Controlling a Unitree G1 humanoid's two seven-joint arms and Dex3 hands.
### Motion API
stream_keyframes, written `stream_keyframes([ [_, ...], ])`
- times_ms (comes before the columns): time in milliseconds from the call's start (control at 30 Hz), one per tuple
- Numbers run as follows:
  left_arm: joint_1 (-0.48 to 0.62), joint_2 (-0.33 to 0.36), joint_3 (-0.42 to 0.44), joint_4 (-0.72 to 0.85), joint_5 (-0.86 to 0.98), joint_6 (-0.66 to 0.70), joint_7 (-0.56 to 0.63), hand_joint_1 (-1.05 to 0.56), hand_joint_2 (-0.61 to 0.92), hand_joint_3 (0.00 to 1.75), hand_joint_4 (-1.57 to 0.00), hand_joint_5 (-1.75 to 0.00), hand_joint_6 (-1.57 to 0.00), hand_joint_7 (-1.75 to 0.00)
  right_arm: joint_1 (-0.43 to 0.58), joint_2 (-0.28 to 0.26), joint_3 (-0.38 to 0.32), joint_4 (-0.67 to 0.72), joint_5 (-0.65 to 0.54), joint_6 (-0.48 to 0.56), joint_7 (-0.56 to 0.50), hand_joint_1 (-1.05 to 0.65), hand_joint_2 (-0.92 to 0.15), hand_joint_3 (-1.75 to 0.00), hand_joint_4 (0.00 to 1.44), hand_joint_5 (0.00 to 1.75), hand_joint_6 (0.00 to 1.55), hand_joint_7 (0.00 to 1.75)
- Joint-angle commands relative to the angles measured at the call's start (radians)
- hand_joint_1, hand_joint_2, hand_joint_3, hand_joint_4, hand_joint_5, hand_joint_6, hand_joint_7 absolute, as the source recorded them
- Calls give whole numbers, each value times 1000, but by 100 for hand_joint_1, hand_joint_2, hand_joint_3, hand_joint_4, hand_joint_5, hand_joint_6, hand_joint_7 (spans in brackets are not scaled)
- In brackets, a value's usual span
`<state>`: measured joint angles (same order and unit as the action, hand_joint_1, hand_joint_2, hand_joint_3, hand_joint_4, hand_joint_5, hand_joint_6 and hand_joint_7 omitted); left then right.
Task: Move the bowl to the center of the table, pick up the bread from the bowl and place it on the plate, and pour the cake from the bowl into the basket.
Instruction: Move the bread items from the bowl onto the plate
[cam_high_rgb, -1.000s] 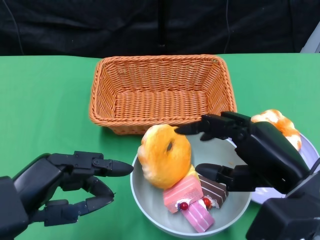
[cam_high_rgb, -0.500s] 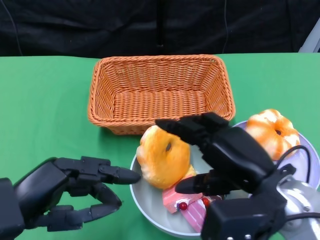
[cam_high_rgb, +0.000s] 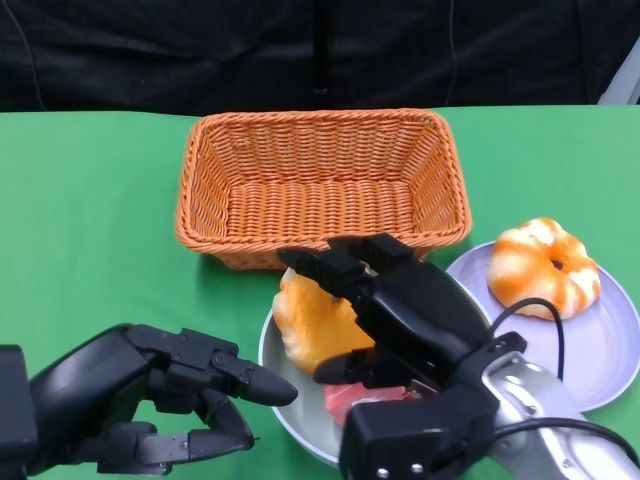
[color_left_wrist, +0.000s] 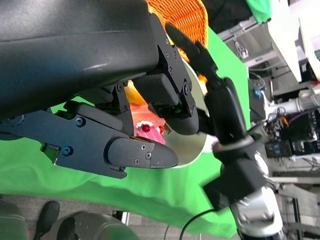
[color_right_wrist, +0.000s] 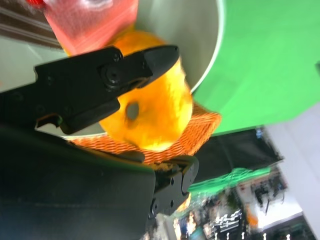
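- Right black many-fingered hand (cam_high_rgb: 400, 310) covers most of the pale grey-green round bowl (cam_high_rgb: 272, 372) in head view; only the bowl's left rim arc shows.
- Round golden-orange bread (cam_high_rgb: 310, 325): right half hidden behind that hand; contact between fingers and bread can't be confirmed.
- Pink layered cake slice (cam_high_rgb: 350, 398) in the bowl: only a sliver visible under the hand.
- Left black many-fingered hand (cam_high_rgb: 150, 405): cut off by the lower-left picture edge.
- Right wrist view: bread (color_right_wrist: 150, 112) motion-blurred, cake (color_right_wrist: 92, 22) cut by the edge, background beyond the bowl too blurred to read.
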<state>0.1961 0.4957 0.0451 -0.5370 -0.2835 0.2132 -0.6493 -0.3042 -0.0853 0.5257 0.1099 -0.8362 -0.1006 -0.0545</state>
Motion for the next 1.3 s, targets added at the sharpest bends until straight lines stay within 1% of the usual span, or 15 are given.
stream_keyframes([
  [33, 1, 18, -4, -4, -8, 9, -10, -41, 92, 18, -64, -104, -89, -26, -38, 9, 25, 74, -34, -14, -74, -71, -91, -1, 0, 41, 12, 15],
  [200, 2, 18, -7, -7, -3, 2, -12, -41, 92, 18, -63, -106, -89, -27, -52, 2, 48, 123, -52, -22, -111, -71, -92, -1, 0, 46, 13, 15],
  [300, 2, 18, -11, -15, 3, -3, -9, -42, 92, 19, -61, -106, -87, -27, -56, -14, 63, 190, -59, -71, -180, -28, -87, -1, 53, 82, 60, 29],
  [433, 2, 18, -12, -17, 2, -1, -7, -42, 92, 19, -60, -106, -87, -27, -65, -17, 65, 220, -55, -97, -216, -20, -88, -1, 68, 88, 74, 32],
  [467, 2, 19, -12, -14, 5, -6, -9, -42, 92, 19, -60, -106, -87, -28, -64, -22, 59, 252, -45, -151, -283, -20, -88, -1, 68, 88, 75, 32],
  [500, 2, 20, -13, -12, 7, -10, -10, -42, 92, 20, -60, -106, -86, -27, -65, -25, 55, 278, -38, -192, -336, -17, -89, -6, 79, 119, 78, 79],
  [533, 2, 20, -13, -11, 8, -12, -10, -43, 92, 20, -59, -106, -85, -27, -67, -27, 52, 301, -34, -224, -376, -15, -75, -42, 91, 152, 77, 135],
  [567, 2, 21, -13, -10, 9, -14, -10, -43, 92, 20, -58, -106, -84, -27, -70, -28, 51, 318, -32, -246, -401, -14, -61, -70, 95, 163, 77, 155],
  [633, 2, 21, -12, -12, 4, -10, -11, -42, 92, 21, -58, -105, -83, -27, -80, -32, 50, 343, -42, -284, -462, -14, -45, -103, 97, 172, 75, 170],
  [700, 2, 21, -12, -12, 2, -8, -11, -42, 92, 21, -57, -105, -83, -27, -86, -34, 50, 360, -47, -305, -495, -15, -41, -114, 97, 174, 74, 174],
  [833, 2, 22, -12, -12, 1, -8, -11, -42, 92, 21, -57, -105, -83, -27, -94, -33, 52, 378, -49, -317, -513, -15, -39, -118, 97, 175, 73, 175],
  [933, 2, 21, -11, -9, 1, -16, -13, -42, 92, 21, -57, -105, -82, -27, -97, -33, 34, 365, -42, -393, -622, -16, -29, -135, 99, 175, 76, 175],
  [1100, 0, 27, -11, -7, 4, -20, -17, -41, 92, 21, -56, -105, -82, -28, -99, -51, 5, 328, -30, -451, -684, -17, -24, -146, 100, 175, 77, 175],
  [1167, 0, 28, -11, -7, 2, -17, -16, -41, 92, 21, -56, -105, -82, -28, -91, -56, -12, 305, -8, -471, -677, -17, -22, -153, 101, 175, 78, 175],
  [1300, 0, 33, -9, -10, -1, -6, -12, -42, 92, 21, -56, -105, -82, -29, -37, -63, -74, 182, 119, -472, -551, -18, -21, -157, 102, 175, 79, 175],
])
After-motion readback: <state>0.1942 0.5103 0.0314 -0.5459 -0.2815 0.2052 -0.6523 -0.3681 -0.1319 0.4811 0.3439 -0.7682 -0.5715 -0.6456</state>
